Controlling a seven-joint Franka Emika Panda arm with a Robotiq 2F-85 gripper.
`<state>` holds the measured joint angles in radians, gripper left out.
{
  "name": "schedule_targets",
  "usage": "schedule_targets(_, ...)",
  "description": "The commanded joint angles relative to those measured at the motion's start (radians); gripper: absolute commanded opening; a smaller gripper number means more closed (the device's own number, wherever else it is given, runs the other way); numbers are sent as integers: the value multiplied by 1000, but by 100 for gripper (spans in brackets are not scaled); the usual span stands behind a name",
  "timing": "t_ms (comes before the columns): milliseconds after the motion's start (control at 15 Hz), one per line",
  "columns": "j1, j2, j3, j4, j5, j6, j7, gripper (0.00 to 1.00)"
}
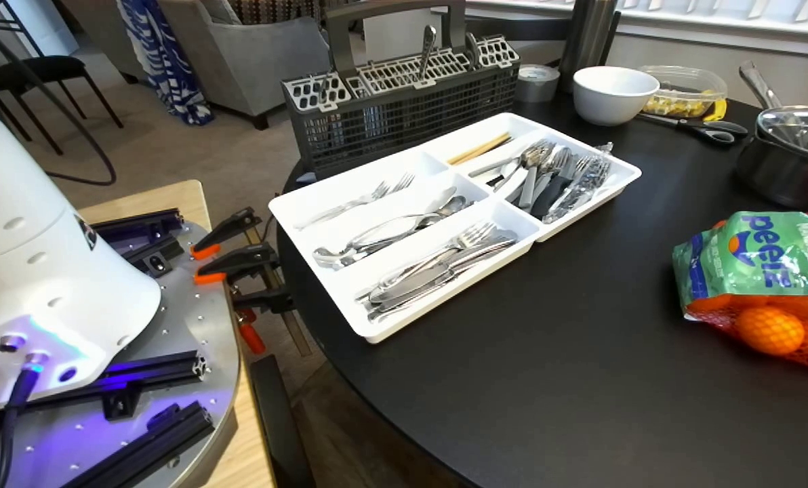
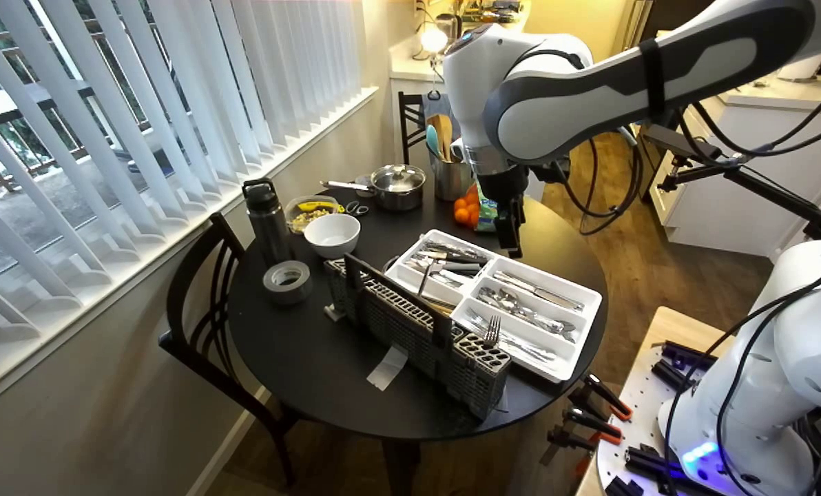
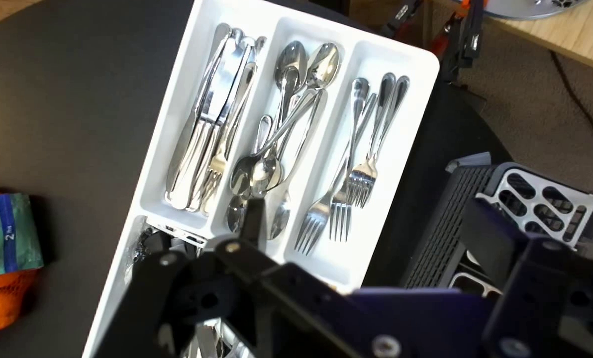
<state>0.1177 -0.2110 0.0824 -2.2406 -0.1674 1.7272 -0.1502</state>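
Observation:
My gripper is open and empty, with its fingers wide apart in the wrist view [image 3: 374, 231]. In an exterior view it hangs point-down above the tray's edge [image 2: 510, 238]. The white cutlery tray [image 1: 445, 291] lies on the black table, also in the wrist view [image 3: 401, 134]. Its compartments hold knives [image 3: 222, 87], spoons [image 3: 322, 64] and forks [image 3: 363, 174]. Mixed cutlery [image 1: 539, 169] and wooden chopsticks [image 1: 478, 149] lie at its other end, mostly hidden by the gripper in the wrist view. A dark dishwasher cutlery basket [image 1: 404, 108] stands beside the tray; a fork [image 2: 493, 331] sticks up from it.
A bag of mandarins [image 1: 760, 264] lies across the table from the basket. A white bowl [image 1: 614, 95], food container [image 1: 685, 91], scissors [image 1: 699, 127], lidded pot [image 2: 400, 189], duct tape [image 2: 287, 281], bottle [image 2: 266, 213] and utensil holder [image 2: 452, 180] also stand on the table.

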Motion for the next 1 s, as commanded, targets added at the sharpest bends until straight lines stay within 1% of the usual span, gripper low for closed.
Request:
schedule_targets(0, 13, 23, -5, 2, 43, 28, -117, 100)
schedule_targets(400, 30, 88, -10, -11, 78, 146, -419, 100)
schedule_targets(467, 33, 95, 0, -15, 65, 156, -435, 100)
schedule_targets(533, 35, 89, 14, -31, 21, 184, -415, 100)
schedule_targets(600, 39, 66, 35, -63, -65, 238, -346, 100)
schedule_targets(933, 59, 3, 90, -157, -274, 388, -173, 100)
